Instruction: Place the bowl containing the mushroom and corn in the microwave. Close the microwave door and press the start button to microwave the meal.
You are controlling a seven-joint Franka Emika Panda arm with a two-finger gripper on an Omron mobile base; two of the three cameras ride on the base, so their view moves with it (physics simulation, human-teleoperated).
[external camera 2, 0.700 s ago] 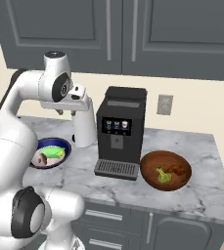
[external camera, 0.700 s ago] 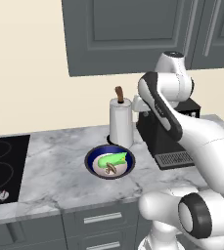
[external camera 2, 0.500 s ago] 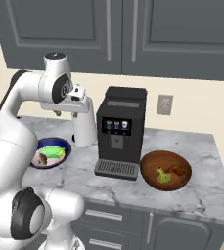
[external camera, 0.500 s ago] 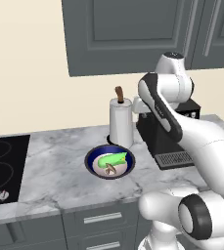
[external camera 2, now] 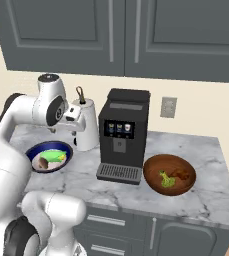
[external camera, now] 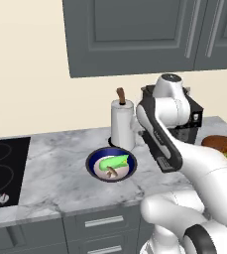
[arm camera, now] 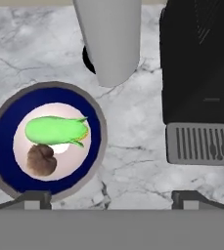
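Note:
The bowl (external camera: 111, 165) (external camera 2: 49, 155) (arm camera: 46, 139) sits on the marble counter, dark blue with a white centre. Inside it lie the green corn (arm camera: 55, 130) (external camera: 113, 161) and, beside it, the small brown mushroom (arm camera: 40, 159) (external camera: 111, 172). My gripper (arm camera: 112, 200) hangs open above the counter with nothing between its fingers. From the hand view the bowl lies under its left fingertip (arm camera: 33, 198). The hand (external camera 2: 70, 119) is level with the paper-towel roll. The microwave and its door are out of view.
A white paper-towel roll (external camera: 122, 124) (arm camera: 111, 39) stands just behind the bowl. A black coffee machine (external camera 2: 122, 135) (arm camera: 199, 73) with a drip grille stands right of it. A wooden bowl (external camera 2: 169, 174) holds greens further right. A black hob (external camera: 1, 171) lies left.
The arm has come down a little and the hand has moved toward the bowl. The bowl and everything else on the counter stay where they were.

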